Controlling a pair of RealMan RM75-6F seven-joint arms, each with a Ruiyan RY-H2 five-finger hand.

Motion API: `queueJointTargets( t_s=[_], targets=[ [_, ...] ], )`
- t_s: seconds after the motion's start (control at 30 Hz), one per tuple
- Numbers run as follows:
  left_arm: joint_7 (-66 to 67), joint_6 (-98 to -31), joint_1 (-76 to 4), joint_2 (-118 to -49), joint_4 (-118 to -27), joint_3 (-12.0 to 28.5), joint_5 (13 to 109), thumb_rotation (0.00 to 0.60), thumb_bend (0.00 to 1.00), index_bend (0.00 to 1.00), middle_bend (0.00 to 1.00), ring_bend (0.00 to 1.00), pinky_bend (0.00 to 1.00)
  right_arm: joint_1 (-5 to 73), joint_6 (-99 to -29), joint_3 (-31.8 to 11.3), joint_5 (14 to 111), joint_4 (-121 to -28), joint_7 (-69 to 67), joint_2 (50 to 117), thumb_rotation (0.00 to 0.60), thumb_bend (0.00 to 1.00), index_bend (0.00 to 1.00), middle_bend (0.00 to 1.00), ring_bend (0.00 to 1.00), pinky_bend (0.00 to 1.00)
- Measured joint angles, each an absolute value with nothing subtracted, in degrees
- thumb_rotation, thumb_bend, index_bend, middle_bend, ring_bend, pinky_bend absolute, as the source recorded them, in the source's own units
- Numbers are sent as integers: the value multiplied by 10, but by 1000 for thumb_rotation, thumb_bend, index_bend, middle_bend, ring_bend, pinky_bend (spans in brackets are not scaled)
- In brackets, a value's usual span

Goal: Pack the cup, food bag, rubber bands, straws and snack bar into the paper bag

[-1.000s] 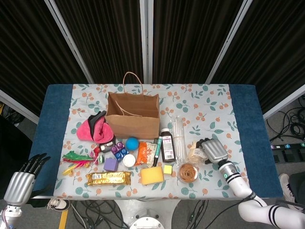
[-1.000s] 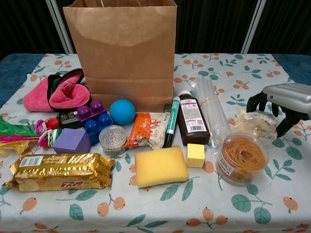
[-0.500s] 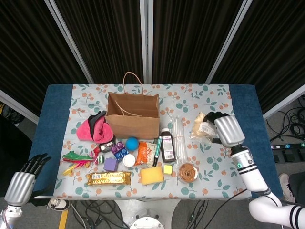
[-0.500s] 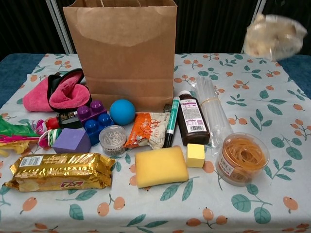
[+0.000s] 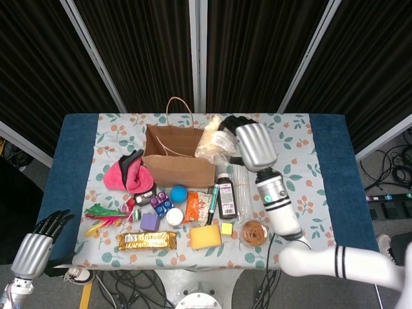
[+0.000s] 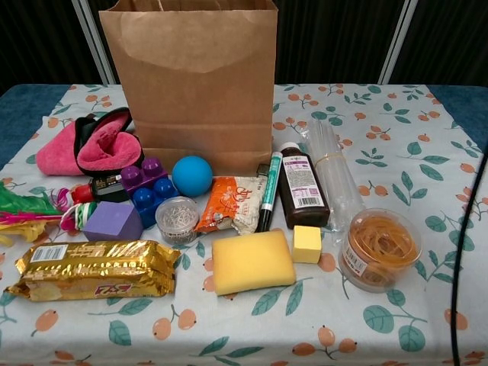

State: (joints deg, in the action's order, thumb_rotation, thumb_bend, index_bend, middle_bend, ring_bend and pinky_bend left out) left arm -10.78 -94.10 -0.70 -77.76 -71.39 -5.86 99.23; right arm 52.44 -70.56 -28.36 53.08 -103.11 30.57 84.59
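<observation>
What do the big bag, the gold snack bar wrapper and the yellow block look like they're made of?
Paper bag: matte brown kraft paper, creased.
Snack bar wrapper: shiny gold foil or metallised film, crinkled with glints.
Yellow block: probably sponge foam, dull and finely textured.

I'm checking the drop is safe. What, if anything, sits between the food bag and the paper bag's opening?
Only one of the paper bag's own handles does. The right hand holds the food bag at the right rim of the paper bag, whose mouth is open; one handle arches over the far side and the other droops across the mouth.
</observation>
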Motion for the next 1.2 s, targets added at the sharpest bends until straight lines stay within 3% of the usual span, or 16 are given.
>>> queueJointTargets(
  t_s=[0.27,0.6,0.77,0.93,1.2],
  targets=[
    [-110,-941,-7,-778,-713,-62,996,600,86,217,227,153,245,616,-719,-306,515,-909,335,960,600,200,594,450,380,503],
    [-118,-938,-9,-778,-715,-65,997,600,87,217,227,153,245,648,-709,-308,478,-814,342,1017,600,169,581,432,372,497],
    [-120,-937,-10,-779,-714,-66,997,600,86,217,227,153,244,646,-690,-305,472,-824,334,1010,600,9,431,340,260,370],
    [-121,-936,-9,-780,-714,-66,996,600,86,217,227,153,244,644,-677,-306,462,-852,336,989,600,0,262,224,135,237],
    [-120,-934,-10,-780,-715,-65,992,600,86,217,227,153,244,638,-687,-311,453,-888,340,963,600,0,225,195,110,213]
  ],
)
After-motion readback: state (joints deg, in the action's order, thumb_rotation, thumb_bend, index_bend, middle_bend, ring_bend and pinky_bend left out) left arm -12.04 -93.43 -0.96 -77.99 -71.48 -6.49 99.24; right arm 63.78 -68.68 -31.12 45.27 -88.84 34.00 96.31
